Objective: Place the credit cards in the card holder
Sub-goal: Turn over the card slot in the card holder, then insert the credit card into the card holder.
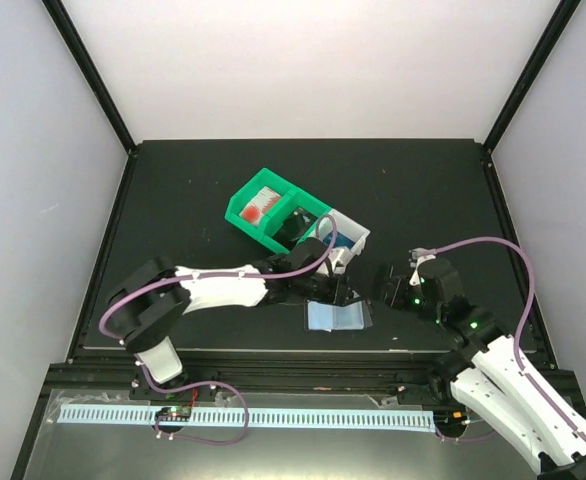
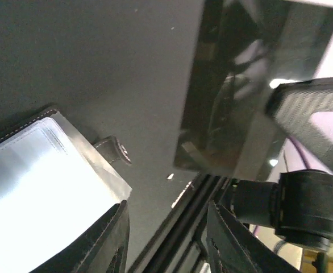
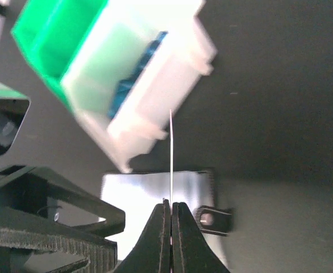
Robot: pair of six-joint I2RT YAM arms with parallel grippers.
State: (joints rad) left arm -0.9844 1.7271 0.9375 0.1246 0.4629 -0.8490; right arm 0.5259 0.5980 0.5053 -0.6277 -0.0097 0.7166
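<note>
Top external view: a small black leather-like folding card holder is seen lying open on the black table, near the front edge, with its clear pale sleeves facing up. It is placed just in front of a white plastic bin, which stands beside a green plastic bin. The left gripper is positioned just beside the holder's far edge. The right gripper is positioned near the holder's right side.

Left wrist view: the left gripper's jaws are observed partly parted, with nothing held between them. The holder's sleeves and its strap clasp are recorded at lower left. A thin flat rectangular credit card, dark and glossy from this angle, is seen held tilted above the table, apart from the holder.

Right wrist view: the right gripper's jaws are noted closed tight on the credit card, which is presented edge-on as a fine pale line. The holder is seen beyond the fingertips. Blue cards are noted standing inside the white bin. Whether the held card touches the holder cannot be determined from this view
</note>
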